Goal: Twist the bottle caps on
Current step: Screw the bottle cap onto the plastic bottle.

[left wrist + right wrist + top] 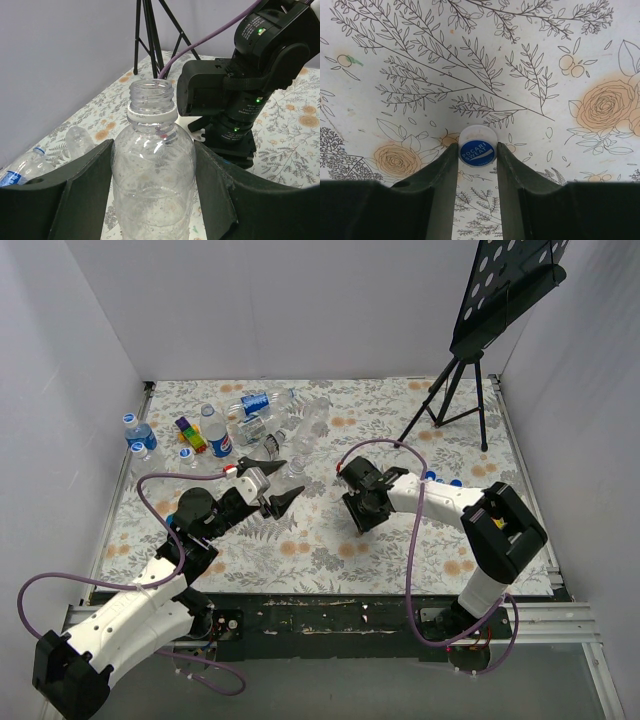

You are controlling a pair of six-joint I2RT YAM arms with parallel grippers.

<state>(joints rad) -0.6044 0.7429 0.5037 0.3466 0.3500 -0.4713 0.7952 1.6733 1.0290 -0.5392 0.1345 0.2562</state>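
On the table [330,550], the bottle heap [255,420] sits far-left; I can't tell from above how many are capped. The left gripper [154,150] is clamped round a clear bottle [152,185] with an open neck and no cap started, so this one isn't done. The right gripper [476,162] pinches a blue bottle cap [477,146] by its sides, low at the table near that bottle but not over it; aligning and threading are left.
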